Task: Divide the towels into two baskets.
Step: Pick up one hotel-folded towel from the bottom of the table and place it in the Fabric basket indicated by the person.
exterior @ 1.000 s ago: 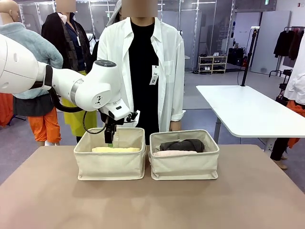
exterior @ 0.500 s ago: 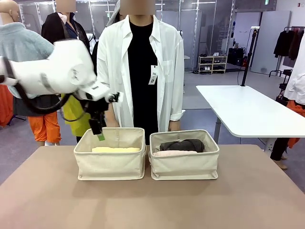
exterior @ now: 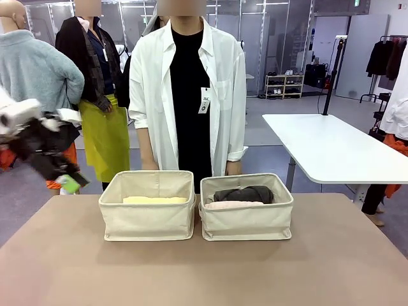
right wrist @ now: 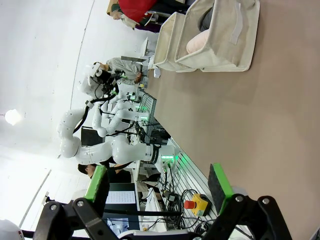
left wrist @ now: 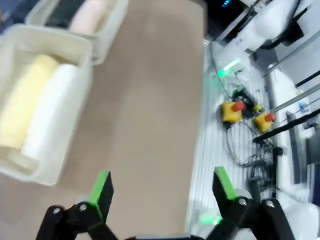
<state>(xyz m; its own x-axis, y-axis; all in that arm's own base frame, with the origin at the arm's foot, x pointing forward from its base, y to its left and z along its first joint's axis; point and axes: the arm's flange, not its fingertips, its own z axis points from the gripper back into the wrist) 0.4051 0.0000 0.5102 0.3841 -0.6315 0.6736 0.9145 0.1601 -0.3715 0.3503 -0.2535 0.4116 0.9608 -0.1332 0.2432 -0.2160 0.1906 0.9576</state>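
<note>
From the front, two cream canvas baskets stand side by side at the middle of the brown table [exterior: 204, 274], their walls just about touching. The left basket [exterior: 147, 213] shows a pale yellow towel [exterior: 155, 199] lying flat inside, just below the rim. The right basket [exterior: 247, 215] holds a dark grey towel [exterior: 243, 194] toward the back and a pale pink towel [exterior: 233, 205] in front of it. A person in a white shirt [exterior: 189, 89] stands right behind the baskets, arms down. At the left edge of the frame, above the table's corner, the left gripper [exterior: 64, 182] is a blur of black with a green pad; its jaws cannot be made out here.

In the left wrist view, the left gripper [left wrist: 162, 192] sits at the bottom edge with its green pads wide apart and nothing between them. At the left of the frame, a basket holds the pale yellow towel and a white towel [left wrist: 49, 114] lying side by side, touching. The other basket sits at the upper left with the pink and dark rolls in it.

In the right wrist view, the right gripper [right wrist: 159, 188] stands spread wide at the bottom, empty, facing the table's edge and the equipment beyond it. The baskets sit at the top centre, the pink towel visible in the nearer one.
</note>
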